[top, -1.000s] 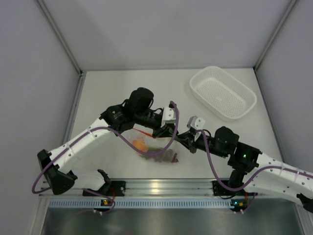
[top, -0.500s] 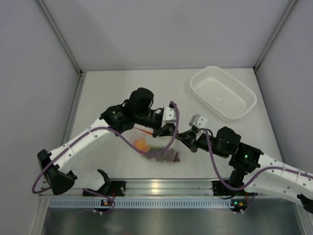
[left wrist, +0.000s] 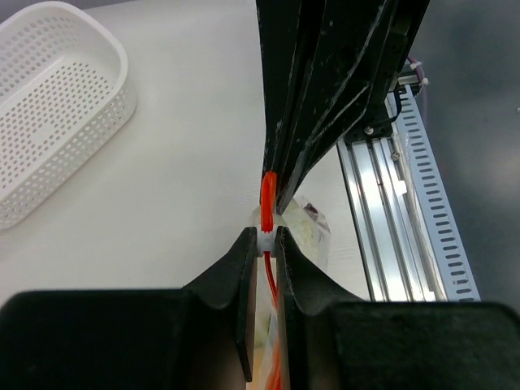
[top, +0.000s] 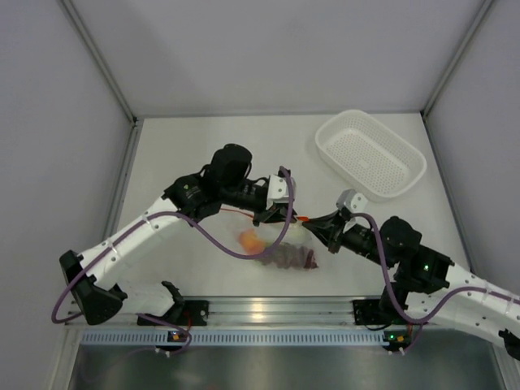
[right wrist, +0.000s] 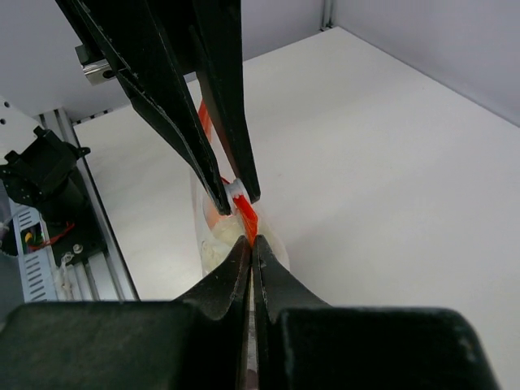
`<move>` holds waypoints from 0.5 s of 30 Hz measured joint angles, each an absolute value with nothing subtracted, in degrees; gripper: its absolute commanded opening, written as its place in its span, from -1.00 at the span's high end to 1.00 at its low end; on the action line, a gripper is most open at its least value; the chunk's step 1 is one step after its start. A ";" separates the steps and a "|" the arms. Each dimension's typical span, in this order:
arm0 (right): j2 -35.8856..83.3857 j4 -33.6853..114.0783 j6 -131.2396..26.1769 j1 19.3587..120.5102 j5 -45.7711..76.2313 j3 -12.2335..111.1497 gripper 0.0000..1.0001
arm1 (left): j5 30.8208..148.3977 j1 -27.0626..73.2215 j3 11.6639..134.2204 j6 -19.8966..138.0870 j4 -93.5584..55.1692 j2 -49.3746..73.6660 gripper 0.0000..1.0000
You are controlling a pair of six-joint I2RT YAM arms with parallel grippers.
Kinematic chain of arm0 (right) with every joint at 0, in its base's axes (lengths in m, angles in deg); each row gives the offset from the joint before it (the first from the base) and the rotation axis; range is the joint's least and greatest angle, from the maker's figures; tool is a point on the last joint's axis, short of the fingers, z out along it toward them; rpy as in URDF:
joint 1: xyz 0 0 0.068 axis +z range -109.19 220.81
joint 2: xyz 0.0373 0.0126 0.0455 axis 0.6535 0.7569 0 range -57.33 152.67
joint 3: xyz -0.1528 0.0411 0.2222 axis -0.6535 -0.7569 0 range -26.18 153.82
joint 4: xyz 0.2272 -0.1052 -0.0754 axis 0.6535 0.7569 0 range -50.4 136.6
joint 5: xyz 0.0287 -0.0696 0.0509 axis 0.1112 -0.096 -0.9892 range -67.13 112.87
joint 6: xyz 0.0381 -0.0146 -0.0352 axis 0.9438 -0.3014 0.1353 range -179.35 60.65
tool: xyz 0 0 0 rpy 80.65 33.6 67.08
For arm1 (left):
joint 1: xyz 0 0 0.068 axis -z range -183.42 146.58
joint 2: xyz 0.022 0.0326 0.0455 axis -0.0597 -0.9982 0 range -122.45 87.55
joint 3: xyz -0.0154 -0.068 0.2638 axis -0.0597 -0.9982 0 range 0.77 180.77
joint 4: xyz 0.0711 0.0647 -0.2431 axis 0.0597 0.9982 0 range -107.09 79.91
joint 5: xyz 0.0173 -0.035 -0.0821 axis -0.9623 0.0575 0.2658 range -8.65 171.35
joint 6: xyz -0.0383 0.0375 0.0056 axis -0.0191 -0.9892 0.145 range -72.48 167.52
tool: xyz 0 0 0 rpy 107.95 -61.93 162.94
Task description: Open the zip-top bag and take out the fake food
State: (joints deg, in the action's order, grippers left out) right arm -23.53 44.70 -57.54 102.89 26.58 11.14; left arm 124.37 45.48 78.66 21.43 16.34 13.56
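The clear zip-top bag hangs low between my two grippers, just above the table. Its orange-red zipper strip is stretched between them. My left gripper is shut on the white slider of the zipper. Facing it, my right gripper is shut on the end of the strip. In the top view the left gripper and the right gripper are almost tip to tip. Fake food shows through the plastic: a round orange fruit and a dark purple grape bunch.
A white perforated basket stands at the back right, seen also as the basket in the left wrist view. The aluminium rail runs along the near table edge, close below the bag.
The right gripper has drawn back to the right, pulling the bag and its contents that way. The left jaws have narrowed onto the slider.
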 measured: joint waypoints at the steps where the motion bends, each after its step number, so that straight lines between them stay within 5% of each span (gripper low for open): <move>1: -24.67 45.10 -57.35 102.89 27.01 11.01 1.00 | 124.37 45.38 78.68 21.25 16.36 13.60 1.00; 15: -34.59 57.16 -57.17 102.89 34.66 14.14 1.00 | 125.60 37.86 78.68 18.68 21.10 13.64 1.00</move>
